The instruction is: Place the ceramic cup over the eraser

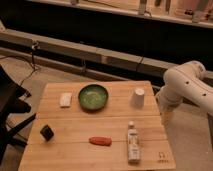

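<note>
Ceramic cup (138, 97) is what we are after, and we see it standing mouth-down near the right end of the table (75, 155), at the far edge. That inverted pose suits the job, we judge, since it can be lifted and lowered over something without being turned. The eraser (65, 99), a small pale block, lies at the same far edge but toward the left, well apart from the cup. The green bowl (93, 96) sits between them, so we expect any carry across will need to pass above or around it.

Our claw (166, 117) hangs off the right side of the table, just beside the cup but not touching it, at the end of the white arm (187, 85) that bends down from the right. Whether the claw is spread or pressed together we cannot tell from this view. It holds nothing that we can see.

Nearer to us lie a bottle (133, 142) on its side, a red object (100, 141) and a small black object (46, 132), all clear of the likely path. We judge the grasp has not yet begun.
</note>
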